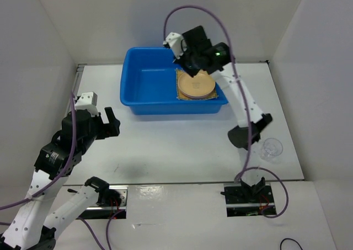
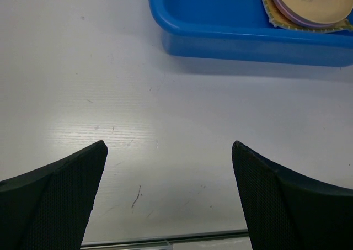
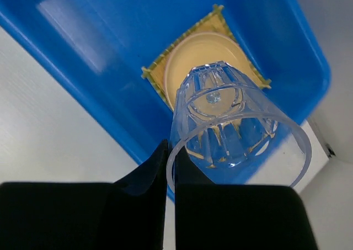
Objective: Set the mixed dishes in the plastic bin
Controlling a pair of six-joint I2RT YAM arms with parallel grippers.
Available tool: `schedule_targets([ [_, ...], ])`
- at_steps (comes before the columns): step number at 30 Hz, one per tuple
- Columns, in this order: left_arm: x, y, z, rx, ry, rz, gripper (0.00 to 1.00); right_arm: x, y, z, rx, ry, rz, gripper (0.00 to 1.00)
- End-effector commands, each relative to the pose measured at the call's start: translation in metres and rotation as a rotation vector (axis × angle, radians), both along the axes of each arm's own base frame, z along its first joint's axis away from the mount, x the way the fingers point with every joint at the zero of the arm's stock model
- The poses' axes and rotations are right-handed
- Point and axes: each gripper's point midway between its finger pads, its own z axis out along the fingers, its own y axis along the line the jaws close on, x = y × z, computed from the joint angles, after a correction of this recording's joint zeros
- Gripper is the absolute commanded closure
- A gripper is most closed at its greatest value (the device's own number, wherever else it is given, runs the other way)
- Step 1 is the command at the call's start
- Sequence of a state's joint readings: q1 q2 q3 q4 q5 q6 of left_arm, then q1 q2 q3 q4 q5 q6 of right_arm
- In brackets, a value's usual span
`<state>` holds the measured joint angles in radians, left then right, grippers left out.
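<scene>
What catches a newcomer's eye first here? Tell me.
The blue bin far across the table, a tan plate on a yellow mat in its right end. Above it the right gripper pinches a clear cup by its wall; a second cup stands at the near right.

The overhead camera sits high behind the near edge and looks down over the whole table to its far edge. The left wrist camera hangs high over the near-left part, facing the far edge, and catches the plastic bin only along its near side. The right wrist camera looks steeply down into that bin from close above. All three share the bin's right end with the tan-yellow plate
</scene>
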<state>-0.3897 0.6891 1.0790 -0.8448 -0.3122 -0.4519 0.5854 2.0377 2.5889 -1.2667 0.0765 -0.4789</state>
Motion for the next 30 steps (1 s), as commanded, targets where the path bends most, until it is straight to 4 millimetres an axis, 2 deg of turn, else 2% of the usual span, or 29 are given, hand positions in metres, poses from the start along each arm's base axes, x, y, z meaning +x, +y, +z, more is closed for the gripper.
schedule_targets([
  [1,0.002,0.002,0.008,-0.021,-0.042,0.022,0.00,0.017,0.017,-0.002,0.004,-0.033,-0.035,1.00],
  [2,0.002,0.002,0.008,-0.021,-0.042,0.022,0.00,0.017,0.031,-0.009,0.001,-0.030,-0.012,1.00],
  [3,0.002,0.002,0.008,-0.021,-0.042,0.022,0.00,0.026,0.045,-0.026,-0.008,-0.019,-0.013,1.00],
  [6,0.002,0.002,0.008,-0.021,-0.042,0.022,0.00,0.024,0.079,-0.055,-0.029,0.008,0.039,1.00],
  [7,0.002,0.002,0.008,-0.021,-0.042,0.022,0.00,0.029,0.089,-0.074,-0.046,0.028,0.049,1.00],
  [11,0.003,0.001,0.010,-0.024,-0.051,0.022,0.00,0.035,0.112,-0.114,-0.072,0.058,0.072,1.00],
  [15,0.005,-0.001,0.008,-0.025,-0.040,0.014,0.00,0.043,0.119,-0.138,-0.082,0.070,0.072,1.00],
  [16,0.006,-0.002,0.006,-0.021,-0.032,0.014,0.00,0.043,0.121,-0.150,-0.091,0.091,0.079,1.00],
  [20,0.007,-0.002,0.005,-0.021,-0.032,0.014,0.00,0.046,0.124,-0.176,-0.116,0.121,0.079,0.96],
  [24,0.010,-0.003,0.005,-0.021,-0.032,0.014,0.00,0.045,0.128,-0.195,-0.145,0.144,0.082,0.94],
  [29,0.010,-0.003,0.005,-0.021,-0.032,0.014,0.00,0.041,0.133,-0.196,-0.145,0.143,0.093,0.82],
  [30,0.010,-0.003,0.001,-0.018,-0.024,0.014,0.00,0.041,0.133,-0.201,-0.151,0.150,0.093,0.80],
])
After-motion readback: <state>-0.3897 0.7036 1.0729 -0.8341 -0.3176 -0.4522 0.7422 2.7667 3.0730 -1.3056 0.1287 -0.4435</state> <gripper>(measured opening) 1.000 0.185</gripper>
